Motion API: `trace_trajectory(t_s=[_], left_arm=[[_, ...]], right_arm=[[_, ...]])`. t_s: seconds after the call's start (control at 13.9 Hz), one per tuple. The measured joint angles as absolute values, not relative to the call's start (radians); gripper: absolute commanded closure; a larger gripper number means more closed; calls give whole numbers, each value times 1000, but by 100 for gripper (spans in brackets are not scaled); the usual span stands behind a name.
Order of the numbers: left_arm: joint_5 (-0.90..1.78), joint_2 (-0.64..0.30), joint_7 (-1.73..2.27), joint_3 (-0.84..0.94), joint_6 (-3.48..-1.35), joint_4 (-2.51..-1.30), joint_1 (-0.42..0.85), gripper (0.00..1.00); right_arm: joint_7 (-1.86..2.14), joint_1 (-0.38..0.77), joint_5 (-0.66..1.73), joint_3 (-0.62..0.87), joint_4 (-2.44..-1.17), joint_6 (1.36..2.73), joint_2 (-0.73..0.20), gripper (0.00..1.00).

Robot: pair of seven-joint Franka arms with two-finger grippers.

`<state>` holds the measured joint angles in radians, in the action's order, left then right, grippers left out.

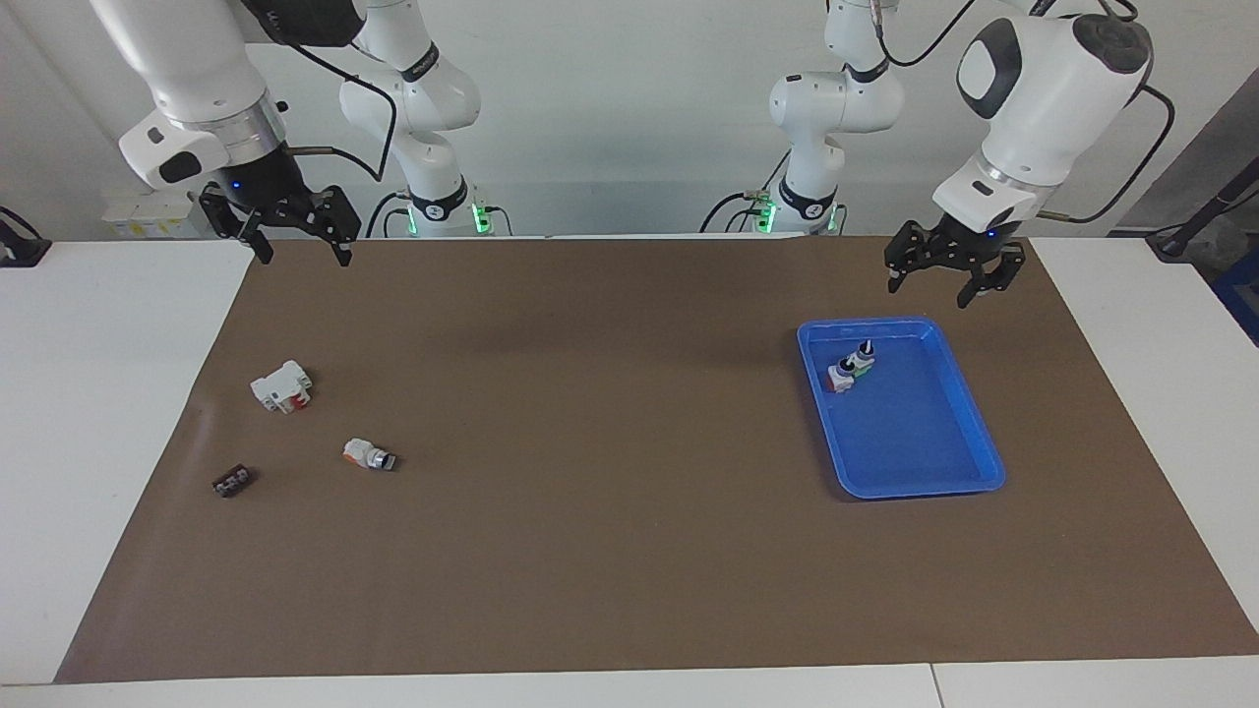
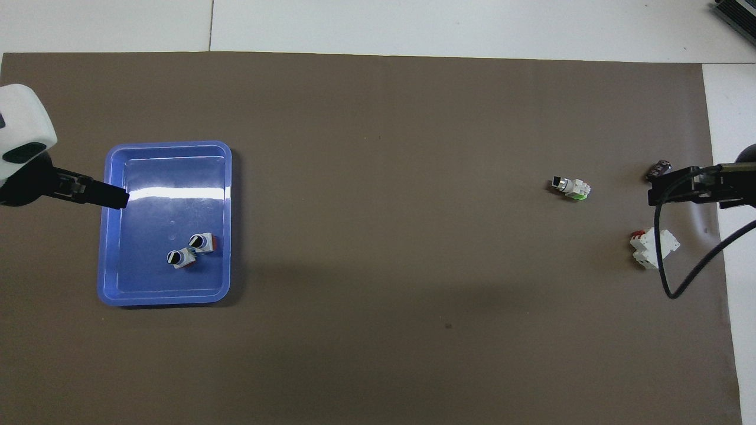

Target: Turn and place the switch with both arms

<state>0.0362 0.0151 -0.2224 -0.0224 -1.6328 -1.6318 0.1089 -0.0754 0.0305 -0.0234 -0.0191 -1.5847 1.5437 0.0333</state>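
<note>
The switch, with orange base, white middle and black knob, lies in the blue tray toward the left arm's end of the table. It touches a green-based switch. In the overhead view the switch lies in the tray on the half nearer the robots. My left gripper hangs open and empty in the air over the tray's rim; it also shows in the overhead view. My right gripper hangs open and empty over the mat's edge at the right arm's end, seen from overhead too.
On the brown mat at the right arm's end lie an orange-and-white switch with a silver-black end, a white block with red parts and a small black piece.
</note>
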Motion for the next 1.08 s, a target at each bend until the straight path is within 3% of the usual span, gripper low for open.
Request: trace_trajectory(t_s=[0.29, 0.72, 1.08], left_arm=[[24, -16, -155, -14, -1503, -1483, 93, 0], [24, 60, -134, 20, -1399, -1505, 32, 0], [24, 64, -134, 48, -1400, -1509, -11, 0]], right_arm=[[-75, 29, -24, -19, -1585, 1544, 33, 0], [-77, 29, -24, -19, -1585, 1544, 34, 0], [-107, 28, -24, -19, -1601, 1544, 44, 0]])
